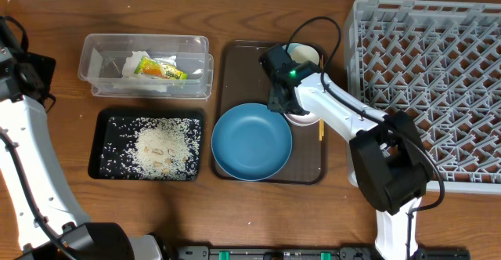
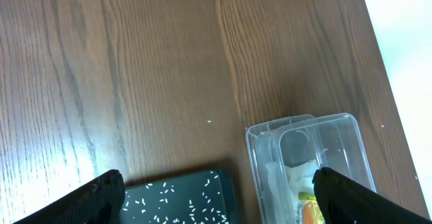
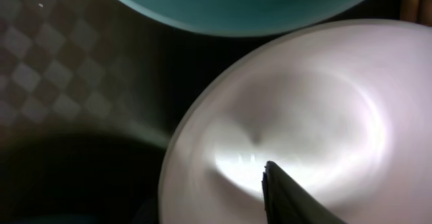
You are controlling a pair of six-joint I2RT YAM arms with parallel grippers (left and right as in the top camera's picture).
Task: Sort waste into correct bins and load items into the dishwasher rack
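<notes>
Currently my right pincer (image 1: 283,103) is down over the far right part of the brown serving tray (image 1: 227,80), on the left side of the white bowl (image 1: 301,120). The right wrist view shows only one dark fingertip (image 3: 287,197), low inside that bowl. The other finger is out of sight, so I cannot tell whether the pincer is spread or clamped on the rim. A blue-green curved edge lies just past the bowl in that view, and I cannot say which dish it is.

The large blue plate (image 1: 252,141) sits on the near half of the same tray, just left of the bowl. A small pale cup (image 1: 305,54) stands at the tray's far right corner. A wooden chopstick (image 1: 320,128) lies along the tray's right edge.

My left pincer (image 2: 223,197) is spread wide and holds nothing, hanging above the tabletop (image 1: 235,9) by the left ends of both bins. The clear tub (image 1: 145,37), on the far left, holds the crumpled napkin (image 1: 129,63) and the yellow-green snack wrapper (image 1: 160,70). The black tray (image 1: 100,142), just nearer, holds the rice (image 1: 160,146). The grey dishwasher rack (image 1: 438,72) fills the right side.
</notes>
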